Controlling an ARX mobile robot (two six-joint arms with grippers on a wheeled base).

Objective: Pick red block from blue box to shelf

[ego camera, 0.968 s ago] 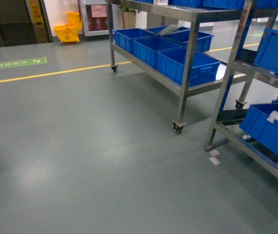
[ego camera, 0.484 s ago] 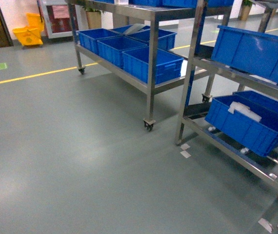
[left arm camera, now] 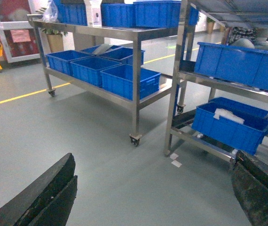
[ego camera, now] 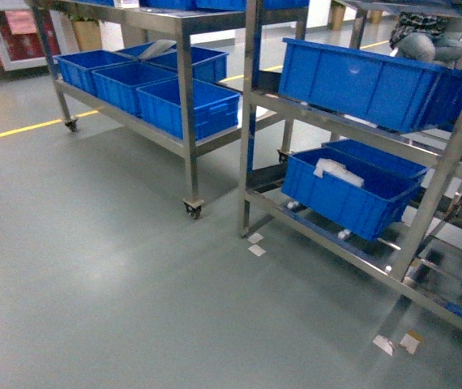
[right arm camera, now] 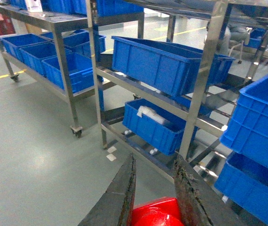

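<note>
In the right wrist view the red block (right arm camera: 156,213) sits low between the two dark fingers of my right gripper (right arm camera: 155,160), which is shut on it. Beyond those fingers stands the shelf (right arm camera: 204,70), a steel rack of several tiers, close ahead. My left gripper (left arm camera: 153,157) is open, its fingers far apart with only grey floor between them. The shelf (left arm camera: 174,84) rises at the right of the left wrist view, and the shelf (ego camera: 251,121) fills the right half of the head view. Neither gripper shows in the head view. The blue box is out of view.
Dark blue crates (ego camera: 361,81) sit on the shelf's tiers, one (ego camera: 344,194) holding a white bag. A wheeled steel table (ego camera: 186,121) with more blue crates stands to the left. A yellow floor line (ego camera: 20,130) and paper scraps (ego camera: 255,243) mark the grey floor.
The head view has swung right. The shelf and the wheeled table have slid left in the frame; the yellow bucket is almost out of view.
</note>
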